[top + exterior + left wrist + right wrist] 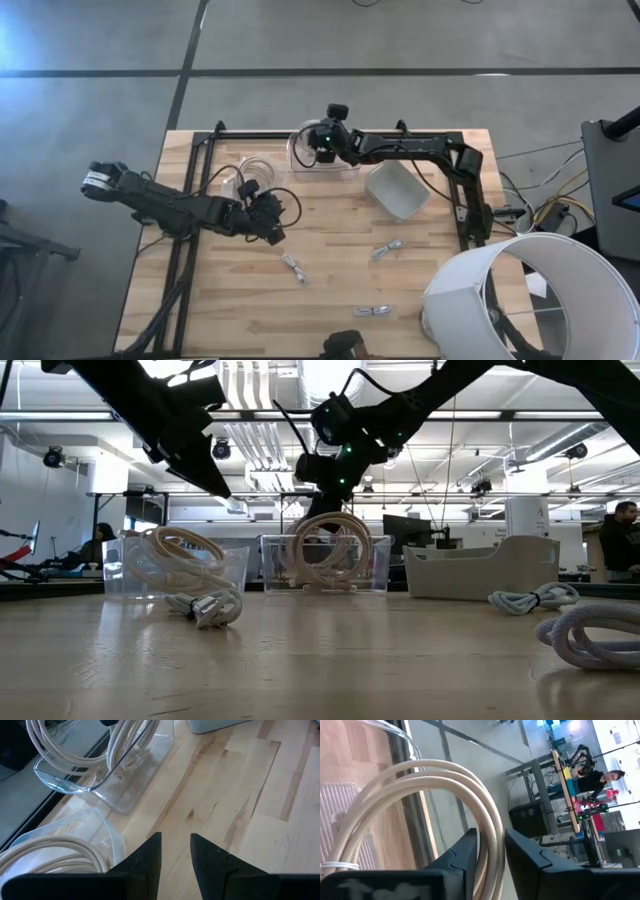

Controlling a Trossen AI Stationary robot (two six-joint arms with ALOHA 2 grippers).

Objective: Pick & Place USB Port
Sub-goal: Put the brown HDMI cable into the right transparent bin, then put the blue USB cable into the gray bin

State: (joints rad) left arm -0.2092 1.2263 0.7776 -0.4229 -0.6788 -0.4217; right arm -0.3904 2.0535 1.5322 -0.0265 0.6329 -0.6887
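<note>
On the wooden table, the right gripper hangs at about 12 o'clock over a clear bin at the far edge, clenched around a coiled beige cable whose loops hang down inside the bin's walls; the right wrist view shows the cable's strands pinched between the 2 dark fingers. The left gripper sits at about 9 o'clock from the table's middle, just beside a second clear bin that holds another beige coil. Its fingers stand released with a narrow gap between them above bare wood, grasping nothing. A white tray lies at about 1 o'clock, near the right arm's elbow. 3 small bundled USB cables lie loose on the near half of the table: one at about 7 o'clock, one at about 4 o'clock and one at about 6 o'clock close to the near edge. A white lampshade overhangs the corner at 5 o'clock. People show in the room beyond the table, far behind.
</note>
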